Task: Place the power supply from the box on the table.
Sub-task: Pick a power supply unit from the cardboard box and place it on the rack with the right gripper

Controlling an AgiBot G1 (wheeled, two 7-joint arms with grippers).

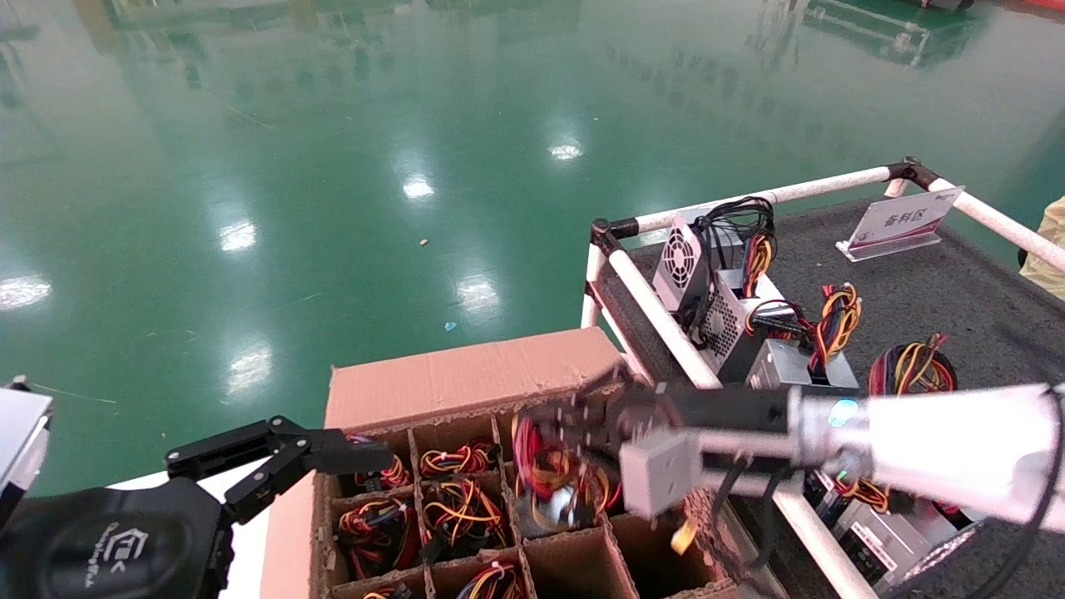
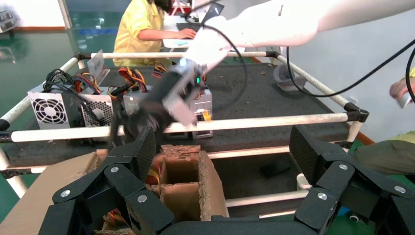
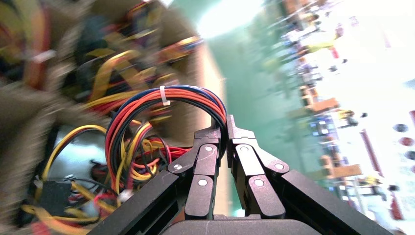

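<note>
The power supply (image 1: pixel 556 497) hangs by its tied red, blue and black wires (image 3: pixel 166 100) over a middle cell of the box (image 1: pixel 466 374). My right gripper (image 3: pixel 226 129) is shut on that arched wire bundle. In the head view the right gripper (image 1: pixel 549 428) reaches from the table side over the box. My left gripper (image 2: pixel 222 156) hovers open and empty at the box's left edge, seen in the head view as the left gripper (image 1: pixel 333 449). The dark grey table (image 1: pixel 957 299) lies to the right of the box.
Several other silver power supplies (image 1: pixel 715 299) with bundled wires stand on the table near the white pipe rail (image 1: pixel 666 324). A white sign (image 1: pixel 903 220) stands at the far side. More wired units fill neighbouring box cells (image 1: pixel 453 507). A person in yellow (image 2: pixel 142 24) sits beyond the table.
</note>
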